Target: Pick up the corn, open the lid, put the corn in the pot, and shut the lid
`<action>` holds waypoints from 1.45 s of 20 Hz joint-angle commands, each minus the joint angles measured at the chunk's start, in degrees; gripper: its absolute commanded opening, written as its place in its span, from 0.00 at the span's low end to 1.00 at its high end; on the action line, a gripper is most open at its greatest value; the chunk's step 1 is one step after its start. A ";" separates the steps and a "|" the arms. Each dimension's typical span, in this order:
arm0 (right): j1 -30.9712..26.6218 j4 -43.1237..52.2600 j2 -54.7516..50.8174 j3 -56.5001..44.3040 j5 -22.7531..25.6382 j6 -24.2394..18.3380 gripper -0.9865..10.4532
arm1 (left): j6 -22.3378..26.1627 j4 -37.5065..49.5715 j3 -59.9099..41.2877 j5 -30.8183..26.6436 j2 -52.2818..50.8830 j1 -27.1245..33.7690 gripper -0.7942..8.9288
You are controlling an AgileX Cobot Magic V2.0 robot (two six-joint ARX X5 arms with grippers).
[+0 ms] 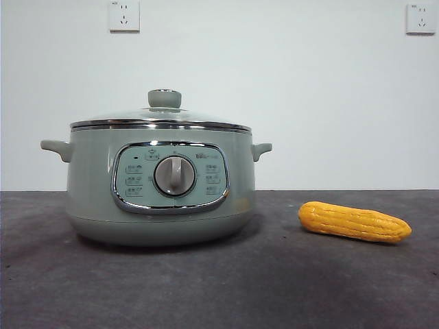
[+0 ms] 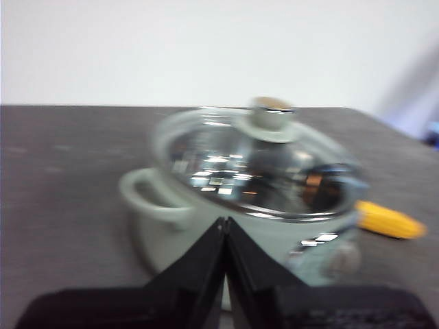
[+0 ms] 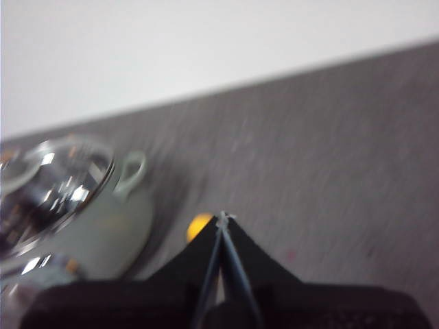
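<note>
Black jaws of the left gripper point(image 2: 224, 226) fill the near edge of the left wrist view, pressed tip to tip with nothing between them. Beyond and below those tips stands the large pale sage-green electric cooking pot point(image 1: 160, 185), its chrome-framed control panel point(image 1: 170, 177) and silver dial point(image 1: 174, 175) facing the front camera. A round, shallow-domed glass lid point(image 2: 254, 164) with a shiny steel rim sits seated on the pot, and its pale green knob point(image 2: 272, 118) lies farther off from the left gripper, well apart from it. The right gripper point(image 3: 223, 221) is likewise closed tight and empty, hovering above the dark grey table point(image 3: 322, 171). Just past its tips, partly hidden behind the jaws, shows a yellow-orange corn cob point(image 3: 199, 225), lying on its side on the table beside the pot, not touching it. Judging by this, each arm faces its own job: the right for the corn, the left for the lid. Neither arm enters the front view, so both seem raised and drawn back, and no task step looks begun.
</note>
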 commanded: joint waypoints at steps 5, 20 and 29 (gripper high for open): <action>-0.02 -10.40 6.97 6.01 -3.17 0.61 0.09 | -6.01 0.09 2.29 12.07 5.88 0.13 0.08; 1.97 -15.17 39.52 19.63 -11.28 -12.44 0.34 | -10.10 -1.77 9.60 26.16 23.76 -1.29 0.08; 16.46 -17.68 65.83 34.10 1.77 -20.92 0.51 | -1.92 -9.99 20.65 25.38 34.12 -5.16 0.08</action>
